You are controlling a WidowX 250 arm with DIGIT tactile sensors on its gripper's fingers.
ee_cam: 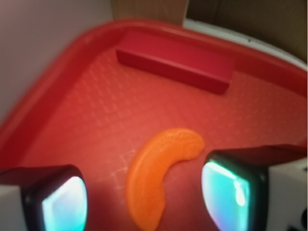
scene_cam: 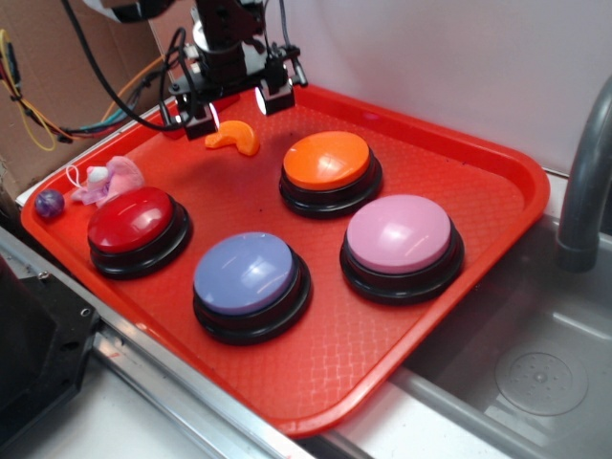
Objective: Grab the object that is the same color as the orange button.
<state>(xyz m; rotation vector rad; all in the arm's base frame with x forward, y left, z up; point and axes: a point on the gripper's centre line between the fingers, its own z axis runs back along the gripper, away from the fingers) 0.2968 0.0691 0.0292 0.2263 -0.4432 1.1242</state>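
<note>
Gripper (scene_cam: 235, 105) hanging over the far corner of the red tray (scene_cam: 478, 249), jaws spread apart, nothing clamped between them; in the wrist view, two black fingers (ee_cam: 233, 190) with glowing pale pads at the lower corners, a wide gap between. Small glossy orange crescent (ee_cam: 156, 175) lying flat on the textured tray floor inside that gap, curved, one tip close to the right-hand pad, contact impossible to tell; from the exterior view, same crescent (scene_cam: 233, 139) just below and in front of the fingertips. Beyond the crescent in the wrist view, a red rectangular block (ee_cam: 175, 60) resting along the tray's raised rim, apart from the crescent. Further out on the tray: orange button (scene_cam: 326, 161), domed cap on a black base, near the crescent's right in the exterior view but not touching; pink button (scene_cam: 399, 235) beside it toward the sink side; blue button (scene_cam: 246, 273) nearer the front edge; red button (scene_cam: 132, 219) at the left. At the tray's left rim, a small pink and white toy (scene_cam: 107, 179) and a purple ball (scene_cam: 50, 202). Off the tray at the right, a metal sink (scene_cam: 535, 373) and a grey faucet pipe (scene_cam: 581, 182).
</note>
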